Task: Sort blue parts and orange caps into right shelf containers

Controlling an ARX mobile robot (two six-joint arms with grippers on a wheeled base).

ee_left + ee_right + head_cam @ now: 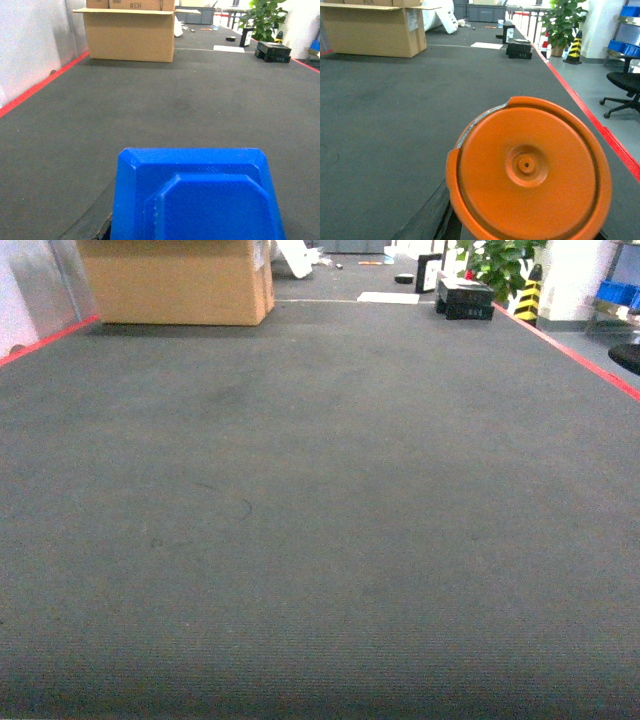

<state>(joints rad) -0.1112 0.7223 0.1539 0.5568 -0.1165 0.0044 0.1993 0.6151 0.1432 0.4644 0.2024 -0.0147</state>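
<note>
Head view shows you one dark grey cloth-covered tabletop (320, 520), one brown cardboard box (180, 280) and one green potted plant (500, 265); neither arm appears. Your left wrist camera shows one bright blue moulded plastic part (197, 197) filling the lower frame, its bottom cut off. Your right wrist camera shows one round orange plastic cap (530, 167). Both claws are partly open. Blue bins (625, 47) sit far right.

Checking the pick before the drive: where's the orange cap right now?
The orange cap fills the bottom of the right wrist view, close under that camera, above the dark tabletop; the head view doesn't show it.
</note>
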